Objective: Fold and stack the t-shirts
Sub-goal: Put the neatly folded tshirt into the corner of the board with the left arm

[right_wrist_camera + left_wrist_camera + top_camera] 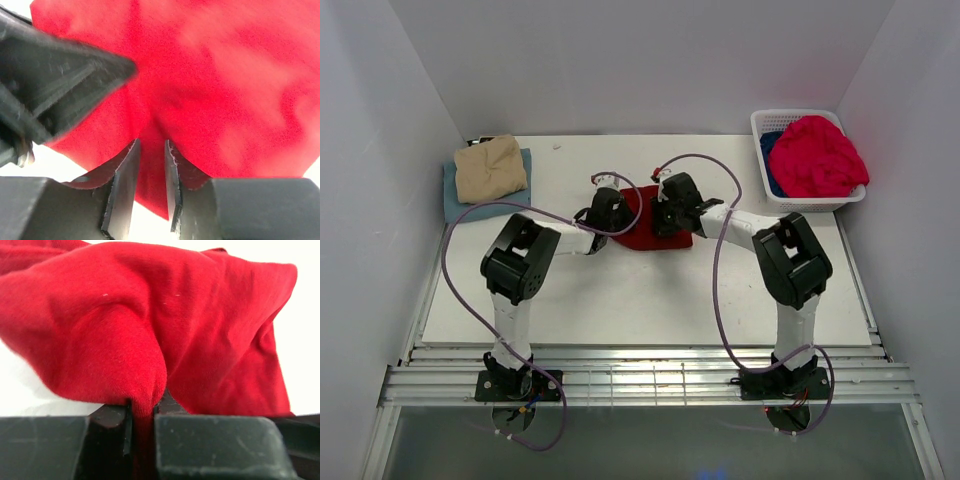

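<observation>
Dark red t-shirt (640, 236) sits folded in the middle of the table (620, 290). Only my wrist views show the grips: left gripper (142, 410) pinches a fold, right gripper (151, 150) has its jaws parted.

Inspection finding, all three views: no legible text, label, brand mark, number or sign on anything in view.
</observation>
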### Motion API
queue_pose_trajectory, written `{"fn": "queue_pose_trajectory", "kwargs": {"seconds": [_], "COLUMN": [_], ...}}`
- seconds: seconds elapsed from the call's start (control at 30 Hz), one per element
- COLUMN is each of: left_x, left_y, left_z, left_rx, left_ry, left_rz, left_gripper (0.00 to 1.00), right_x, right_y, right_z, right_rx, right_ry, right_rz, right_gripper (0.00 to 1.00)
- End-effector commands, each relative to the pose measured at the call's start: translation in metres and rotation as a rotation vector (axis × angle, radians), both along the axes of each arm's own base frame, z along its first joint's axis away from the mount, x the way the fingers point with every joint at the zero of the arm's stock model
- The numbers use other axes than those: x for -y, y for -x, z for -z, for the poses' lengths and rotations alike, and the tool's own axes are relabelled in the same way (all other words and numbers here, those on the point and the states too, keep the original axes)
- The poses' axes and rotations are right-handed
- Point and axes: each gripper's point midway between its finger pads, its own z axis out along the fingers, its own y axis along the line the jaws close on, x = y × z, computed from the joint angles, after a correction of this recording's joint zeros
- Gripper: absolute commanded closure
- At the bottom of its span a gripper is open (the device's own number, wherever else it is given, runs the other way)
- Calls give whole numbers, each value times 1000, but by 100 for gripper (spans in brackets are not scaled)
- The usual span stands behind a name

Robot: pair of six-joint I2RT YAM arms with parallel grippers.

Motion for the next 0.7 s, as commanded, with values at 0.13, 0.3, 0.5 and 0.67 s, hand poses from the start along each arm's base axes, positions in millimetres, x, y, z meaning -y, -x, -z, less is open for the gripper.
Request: {"fn": "queue_pose_trajectory", "kwargs": {"seconds": [0.13, 0.3, 0.5, 0.67], "left_x": [-90, -113, -138, -155], "left_y": [-8, -35, -76, -103], "left_z": [-54, -96, -127, -123], "left_rx": [41, 88, 126, 101], "left_ry": [-394, -500, -580, -656], "left_rz": [-160, -137, -123, -104], "left_gripper": [100, 100, 100, 100], "right_x": [37, 51, 61, 66], "right_y": [17, 39, 67, 82], "right_z": [-81, -106, -95, -80], "right_rx": [142, 180, 159, 133], "right_ry": [59, 7, -33, -44], "right_rz": [62, 78, 67, 51], "right_gripper": [66, 66, 66, 66]}}
